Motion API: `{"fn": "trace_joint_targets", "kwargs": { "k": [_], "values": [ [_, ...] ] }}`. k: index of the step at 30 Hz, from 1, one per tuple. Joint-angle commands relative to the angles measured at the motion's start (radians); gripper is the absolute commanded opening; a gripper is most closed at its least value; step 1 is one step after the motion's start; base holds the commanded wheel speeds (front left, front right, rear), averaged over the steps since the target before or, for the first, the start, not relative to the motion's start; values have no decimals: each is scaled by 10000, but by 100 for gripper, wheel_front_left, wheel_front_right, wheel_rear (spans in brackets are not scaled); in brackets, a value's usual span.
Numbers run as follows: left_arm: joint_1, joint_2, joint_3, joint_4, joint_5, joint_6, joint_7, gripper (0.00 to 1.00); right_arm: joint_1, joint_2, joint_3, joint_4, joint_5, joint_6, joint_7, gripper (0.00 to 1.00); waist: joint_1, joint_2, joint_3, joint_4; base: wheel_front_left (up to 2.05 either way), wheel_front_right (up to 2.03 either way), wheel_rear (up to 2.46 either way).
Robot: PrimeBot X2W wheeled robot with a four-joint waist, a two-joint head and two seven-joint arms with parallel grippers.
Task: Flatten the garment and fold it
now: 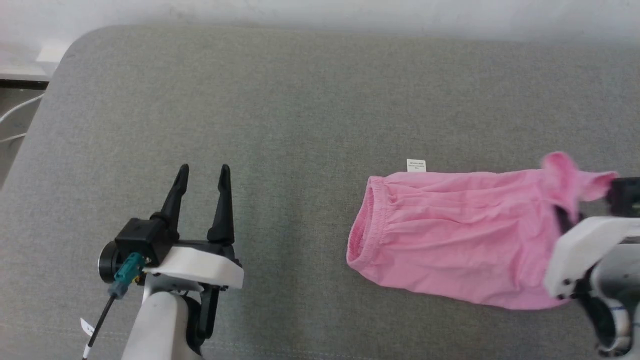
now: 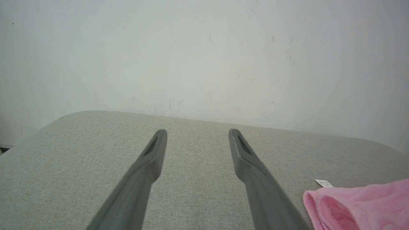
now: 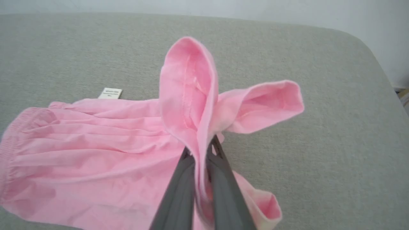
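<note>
The garment (image 1: 450, 235), pink shorts with a gathered waistband on their left end and a small white label (image 1: 416, 165) at the far edge, lies on the grey cushion (image 1: 300, 100) at the right. My right gripper (image 3: 201, 151) is shut on a leg hem of the garment (image 3: 96, 153), whose fabric stands up in loops above the fingertips. In the head view that gripper (image 1: 567, 217) sits at the garment's right end, its fingertips hidden by cloth. My left gripper (image 1: 202, 172) stands open over bare cushion, well left of the waistband. In the left wrist view, its fingers (image 2: 150, 159) frame bare cushion, with the garment (image 2: 358, 204) at the lower right.
A pale wall (image 1: 320, 10) runs behind the cushion. The cushion's rounded far-left corner (image 1: 75, 45) borders a floor strip with white cables (image 1: 20, 110). Its right edge (image 3: 380, 64) curves away in the right wrist view.
</note>
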Motion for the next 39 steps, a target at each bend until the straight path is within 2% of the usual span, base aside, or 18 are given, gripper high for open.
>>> {"fn": "trace_joint_targets", "kwargs": {
  "k": [1,5,8,13,18,22,23,24,25,29,32,35,39],
  "values": [
    [139,-22,-26,19,-56,-36,-47,100,112,34,165,-165,78,-9,96,0,1,0,-26,28,0,0,0],
    [105,-23,-91,8,-94,-17,-47,100,336,37,1906,-1205,140,-9,1019,0,1,0,-22,100,0,0,0],
    [55,-23,-132,-15,-145,-9,-47,100,-28,36,3086,-1028,57,-9,1321,0,1,0,71,163,0,0,0],
    [-105,-23,-281,-45,-240,10,-47,100,-1127,13,4552,432,111,-9,1261,0,1,0,336,368,0,0,0],
    [-287,-23,-435,-68,-351,51,-47,100,-2338,22,5405,2240,232,-9,770,0,1,0,640,620,0,0,0],
    [-372,-24,-489,-68,-423,97,-47,100,-2944,27,6026,3446,623,-9,786,0,1,0,820,741,0,0,0],
    [-387,-24,-499,-61,-434,101,-47,100,-3051,28,6130,3655,726,-9,797,4,1,0,841,767,0,0,0],
    [-398,-24,-512,-53,-442,105,-47,100,-3148,28,6241,3799,846,-9,761,62,1,0,855,790,0,0,0],
    [-403,-24,-519,-47,-450,113,-47,100,-3218,29,6289,3895,1003,-9,709,100,1,0,865,802,0,0,0],
    [-377,-24,-478,-38,-454,153,-47,100,-3364,32,6402,3712,1784,-9,221,100,1,0,823,756,0,0,0],
    [-326,-24,-447,-20,-443,176,-47,100,-3305,34,6239,3028,2356,-9,-684,100,1,0,695,646,0,0,0],
    [-276,-24,-414,-44,-412,177,-47,100,-2967,36,5714,2108,3288,-9,-1954,100,1,0,551,499,0,0,0],
    [-207,-24,-329,-99,-318,156,-47,100,-2276,37,4417,1086,3778,-9,-3856,100,1,0,365,268,0,0,0]
  ]
}}
